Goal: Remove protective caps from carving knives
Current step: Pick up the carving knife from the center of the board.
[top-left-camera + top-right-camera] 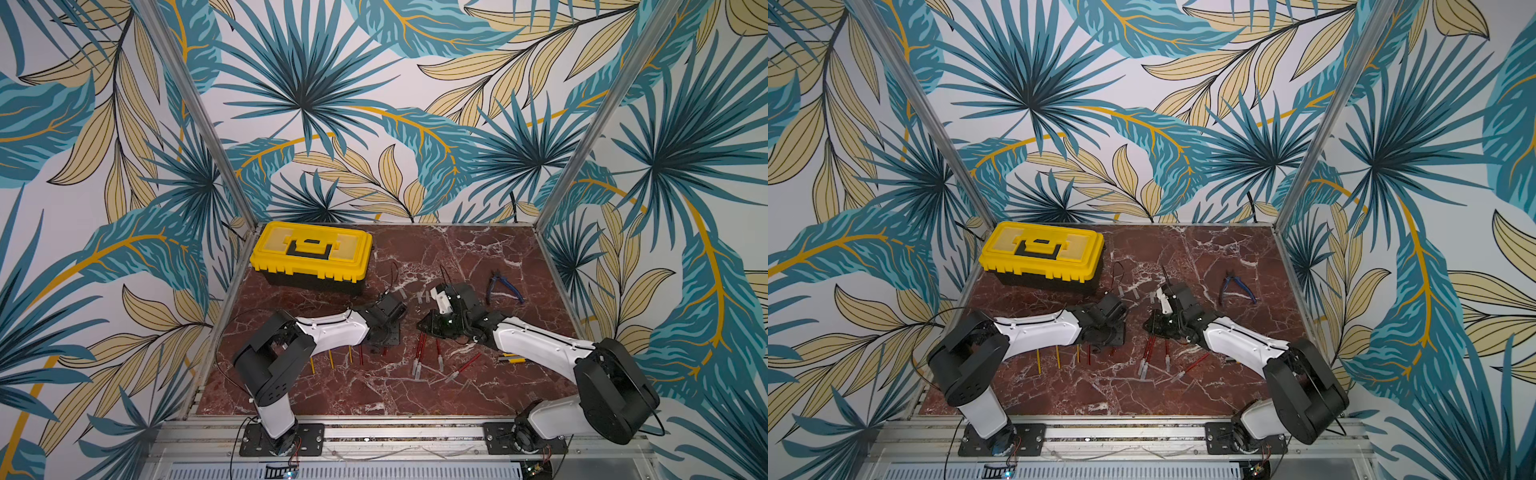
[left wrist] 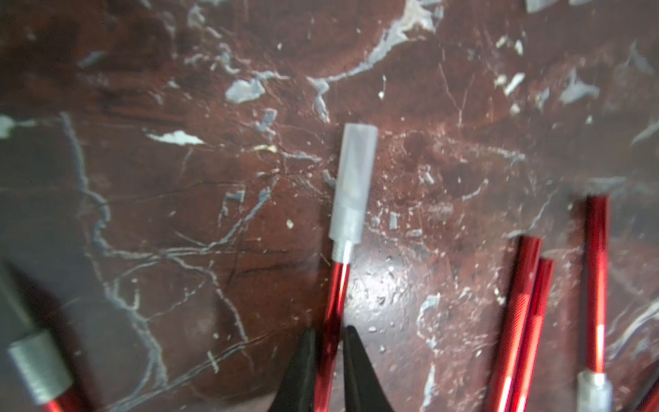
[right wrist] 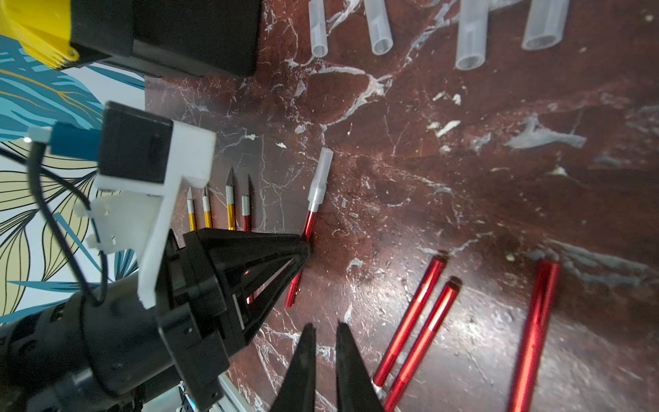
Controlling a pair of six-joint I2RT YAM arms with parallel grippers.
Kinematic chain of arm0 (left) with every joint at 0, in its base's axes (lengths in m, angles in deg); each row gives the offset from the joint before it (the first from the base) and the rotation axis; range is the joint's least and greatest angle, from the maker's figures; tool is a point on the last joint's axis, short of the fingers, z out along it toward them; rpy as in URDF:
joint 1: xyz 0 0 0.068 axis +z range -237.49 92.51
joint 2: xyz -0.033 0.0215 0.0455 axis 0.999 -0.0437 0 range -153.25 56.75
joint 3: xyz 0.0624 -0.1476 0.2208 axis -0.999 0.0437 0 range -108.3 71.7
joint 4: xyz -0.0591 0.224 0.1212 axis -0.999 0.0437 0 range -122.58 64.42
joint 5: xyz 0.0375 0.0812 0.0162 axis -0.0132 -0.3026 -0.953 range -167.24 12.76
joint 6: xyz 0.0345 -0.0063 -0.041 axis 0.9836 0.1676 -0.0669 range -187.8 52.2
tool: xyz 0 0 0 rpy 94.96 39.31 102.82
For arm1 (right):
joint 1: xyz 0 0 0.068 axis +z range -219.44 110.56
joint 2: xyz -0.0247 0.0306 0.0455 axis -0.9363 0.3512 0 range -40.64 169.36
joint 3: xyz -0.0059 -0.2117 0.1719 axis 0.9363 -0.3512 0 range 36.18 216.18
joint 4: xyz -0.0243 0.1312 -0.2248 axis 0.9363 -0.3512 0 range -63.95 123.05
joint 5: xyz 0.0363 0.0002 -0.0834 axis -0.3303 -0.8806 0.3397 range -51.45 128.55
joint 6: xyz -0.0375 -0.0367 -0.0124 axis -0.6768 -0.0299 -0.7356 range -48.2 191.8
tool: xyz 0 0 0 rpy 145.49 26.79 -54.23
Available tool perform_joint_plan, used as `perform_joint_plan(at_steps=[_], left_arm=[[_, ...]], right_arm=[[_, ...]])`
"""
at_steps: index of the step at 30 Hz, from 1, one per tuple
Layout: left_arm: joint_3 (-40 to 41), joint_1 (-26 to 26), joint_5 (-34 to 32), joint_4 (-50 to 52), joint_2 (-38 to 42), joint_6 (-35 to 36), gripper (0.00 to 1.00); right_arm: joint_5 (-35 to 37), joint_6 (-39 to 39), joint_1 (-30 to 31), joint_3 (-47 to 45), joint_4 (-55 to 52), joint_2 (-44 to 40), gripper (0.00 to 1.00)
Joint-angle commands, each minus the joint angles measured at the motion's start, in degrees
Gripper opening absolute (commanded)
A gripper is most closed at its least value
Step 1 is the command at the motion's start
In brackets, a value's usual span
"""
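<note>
In the left wrist view my left gripper (image 2: 330, 339) is shut on the handle of a red carving knife (image 2: 335, 292) lying on the marble. A translucent protective cap (image 2: 353, 185) is still on its tip. The right wrist view shows the same grip, the capped red knife (image 3: 310, 217) running out from the left gripper (image 3: 306, 249). My right gripper (image 3: 325, 331) hangs beside it, its jaws a narrow gap apart with nothing between them. Uncapped knives (image 3: 230, 210) lie in a row, and several loose caps (image 3: 379, 32) lie beyond. More capped red knives (image 1: 417, 357) rest at the front.
A yellow toolbox (image 1: 311, 255) stands at the back left. Blue-handled pliers (image 1: 503, 286) lie at the right, and a yellow utility knife (image 1: 513, 359) lies under the right arm. Both grippers work close together at mid-table (image 1: 374, 390).
</note>
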Motion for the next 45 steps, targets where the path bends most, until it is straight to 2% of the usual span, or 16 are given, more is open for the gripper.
perform_joint_plan(at_steps=[1, 5, 9, 10, 14, 15, 21, 28, 33, 37, 40, 42, 45], left_arm=[[-1.18, -0.25, -2.19, 2.91, -2.45, 0.15, 0.09], [-1.75, -0.29, -2.52, 3.60, -3.08, 0.30, 0.00], [-2.00, -0.39, -1.53, 3.64, -1.94, 0.38, 0.00], [-2.11, -0.43, -1.08, 3.65, -1.36, 0.47, 0.00], [-2.46, -0.99, 2.54, 3.67, 2.55, 1.66, 0.00], [-2.59, -1.29, 3.08, 3.67, 3.68, 2.12, 0.00], [-2.28, -2.14, 4.41, 3.62, 9.48, 2.10, 0.00], [-1.50, -2.57, 4.96, 3.75, 12.58, 1.28, 0.00], [-1.14, -2.67, 5.40, 3.84, 13.34, 0.98, 0.00], [-1.23, -2.67, 5.57, 4.06, 13.49, 0.77, 0.00], [-1.22, -2.67, 5.66, 4.08, 13.52, 0.89, 0.00], [-1.23, -2.67, 5.75, 4.18, 13.48, 0.86, 0.00], [-1.14, -2.67, 5.45, 4.57, 13.30, 0.72, 0.00]], right_arm=[[-0.43, -0.02, -0.23, -0.98, 0.69, 1.10, 0.15], [-0.63, 0.17, -0.21, -1.12, 1.12, 1.90, 0.15], [-1.84, 0.64, -0.23, -1.14, 2.00, 2.80, 0.15], [-2.58, 1.03, -0.21, -1.13, 2.37, 2.98, 0.18], [-6.97, 3.46, -0.25, -1.17, 5.70, 3.69, 0.46], [-7.91, 4.18, -0.25, -1.13, 6.90, 3.94, 0.49], [-9.91, 6.47, -0.21, 1.50, 10.16, 5.95, 0.48], [-11.21, 6.66, -0.24, 7.12, 9.57, 10.49, 0.48], [-11.76, 7.99, -0.28, 7.58, 12.02, 11.51, 0.44], [-11.87, 8.30, -0.22, 7.82, 12.45, 11.87, 0.32], [-12.07, 8.57, -0.24, 7.84, 12.86, 12.14, 0.17], [-11.62, 8.57, -0.26, 7.76, 12.86, 12.03, 0.10], [-11.26, 8.49, -0.19, 7.92, 12.66, 12.21, 0.06]])
